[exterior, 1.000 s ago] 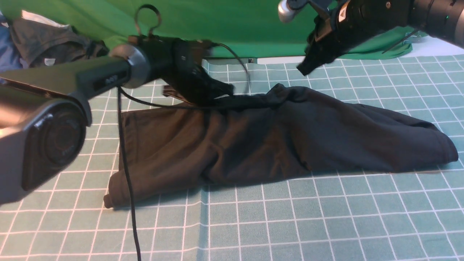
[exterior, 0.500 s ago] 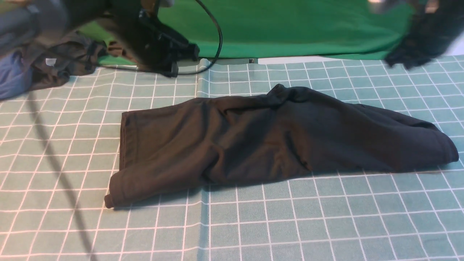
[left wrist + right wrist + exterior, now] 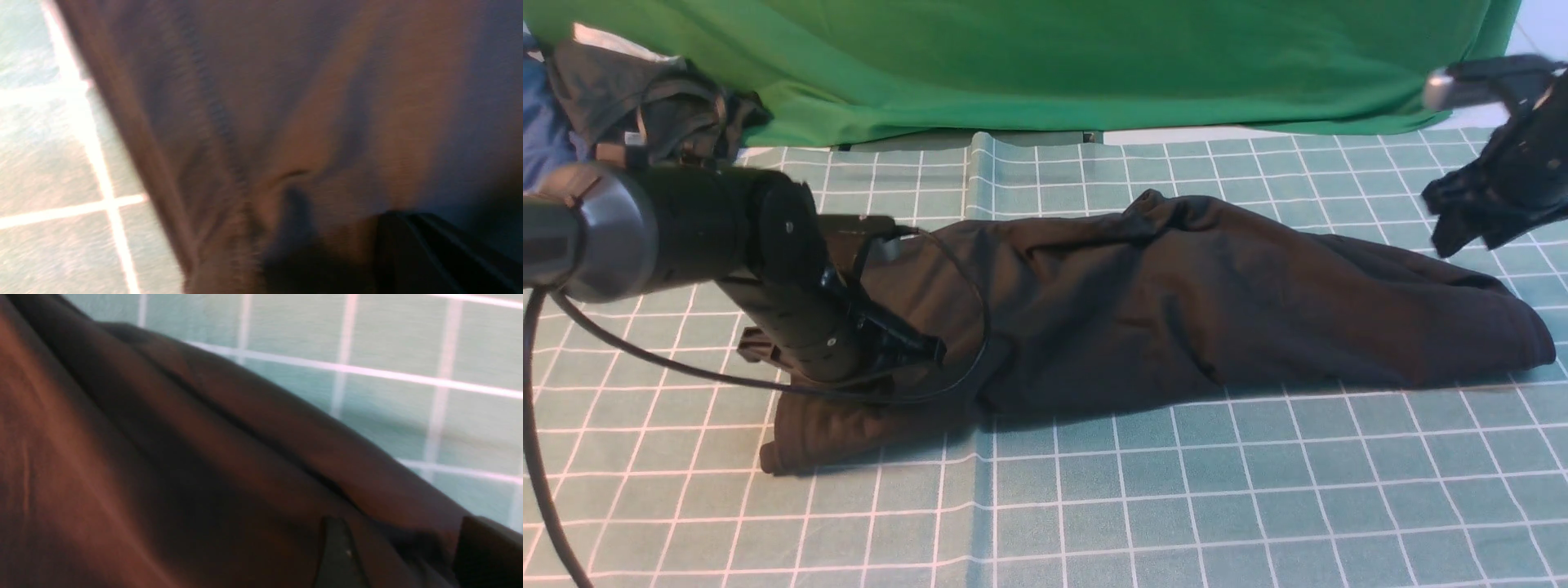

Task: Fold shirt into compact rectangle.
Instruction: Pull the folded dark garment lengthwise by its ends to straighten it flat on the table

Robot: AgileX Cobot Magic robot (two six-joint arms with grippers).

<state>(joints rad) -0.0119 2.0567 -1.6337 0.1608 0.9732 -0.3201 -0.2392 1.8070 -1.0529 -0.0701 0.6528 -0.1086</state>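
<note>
Left claw (image 3: 931, 353) is pressed shut, tips down on the near end of the shirt (image 3: 1176, 302), no pinched cloth that I can see. The shirt's a lumpy black strip on the grid mat (image 3: 1176, 490), stretching lengthwise off to that claw's right. Farther back, the right claw (image 3: 1468, 237) hovers spread over the other end.

My left arm (image 3: 686, 229) runs off front view's left edge; hides part of shirt's (image 3: 1176, 302) left end. My left claw (image 3: 931, 353) closed tight, tip low on cloth; whether any fold pinched, can't tell. Left wrist view smeared: shirt mere brown blur, one finger (image 3: 429, 253) cut by bottom edge. My right claw (image 3: 1474, 233) blurred, arm lost past right edge. Right wrist view cuts both fingertips (image 3: 335, 555) at bottom. Grey garment (image 3: 645, 90) clipped at left edge.
</note>
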